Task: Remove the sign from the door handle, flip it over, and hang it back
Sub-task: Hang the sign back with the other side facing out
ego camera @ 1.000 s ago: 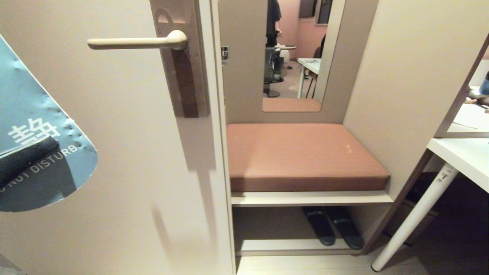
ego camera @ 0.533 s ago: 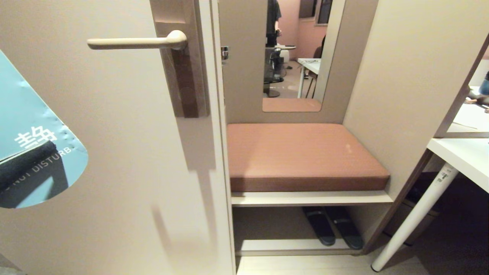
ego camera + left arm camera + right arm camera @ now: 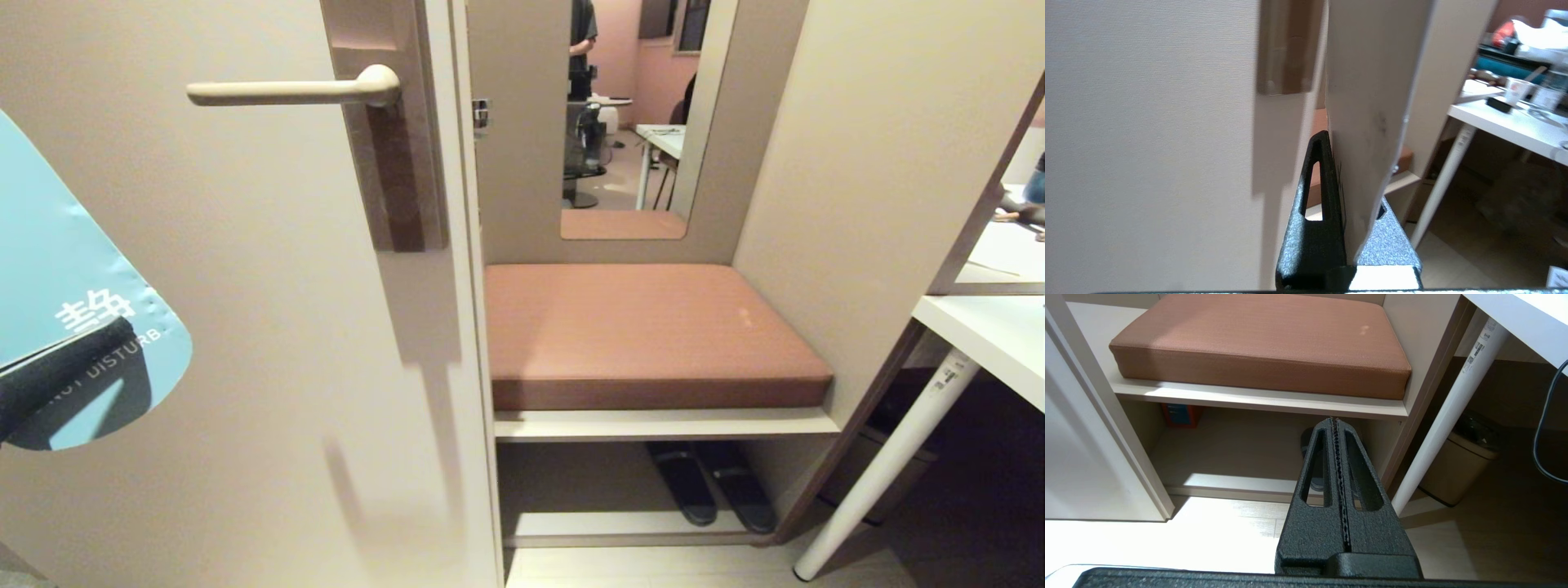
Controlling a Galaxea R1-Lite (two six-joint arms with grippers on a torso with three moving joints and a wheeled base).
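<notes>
Well — left gripper [image 3: 1349, 212] clenched on the sign [image 3: 73, 278], blue face out, low and well left of the door handle [image 3: 290, 90] | handle bare | right gripper [image 3: 1336, 428] pressed closed, parked below.

A brown cushion [image 3: 653, 335] is seen on a bench shelf [image 3: 665, 425], with dark slippers [image 3: 710, 482] stowed beneath. A mirror [image 3: 629, 114] is mounted above. A white table [image 3: 988, 335] is set alongside, a bin [image 3: 1457, 469] beneath it.
</notes>
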